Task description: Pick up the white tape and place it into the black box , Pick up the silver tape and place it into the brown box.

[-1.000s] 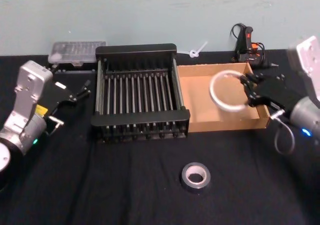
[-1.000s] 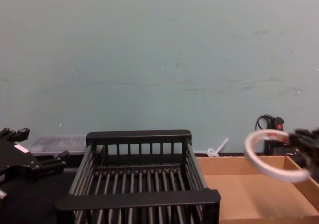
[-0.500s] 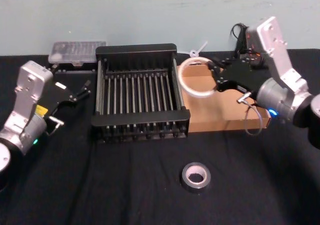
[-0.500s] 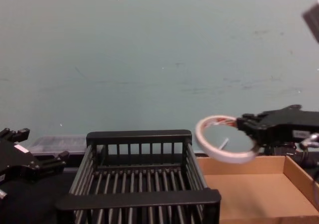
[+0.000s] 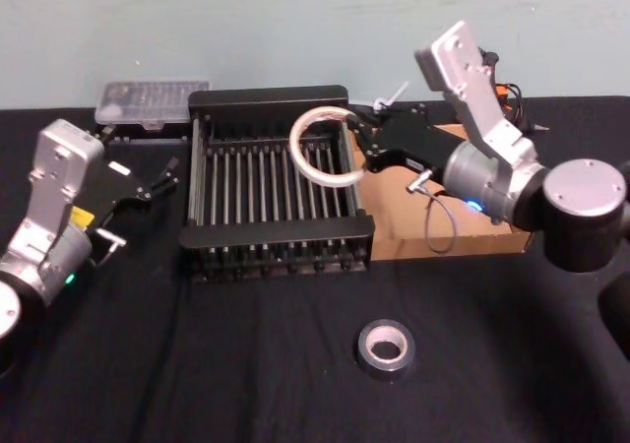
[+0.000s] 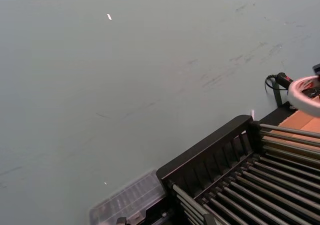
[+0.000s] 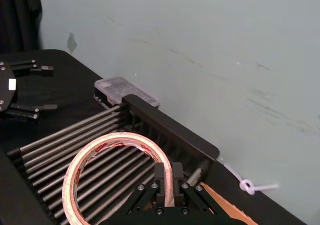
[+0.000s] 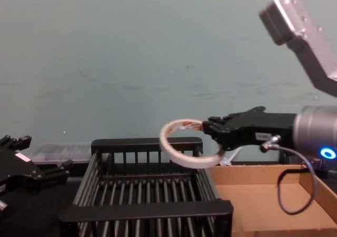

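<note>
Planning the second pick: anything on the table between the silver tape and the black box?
Nothing: in the head view, just bare black cloth between the silver tape and the black box.

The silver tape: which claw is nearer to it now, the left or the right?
The right claw is nearer. It holds the white tape above the black box, beyond the silver tape. The left claw is parked left of the box.

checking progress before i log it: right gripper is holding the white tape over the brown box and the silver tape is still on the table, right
Not quite. The right gripper holds the white tape above the black box, not the brown box; the head view shows this. The silver tape does lie on the table.
</note>
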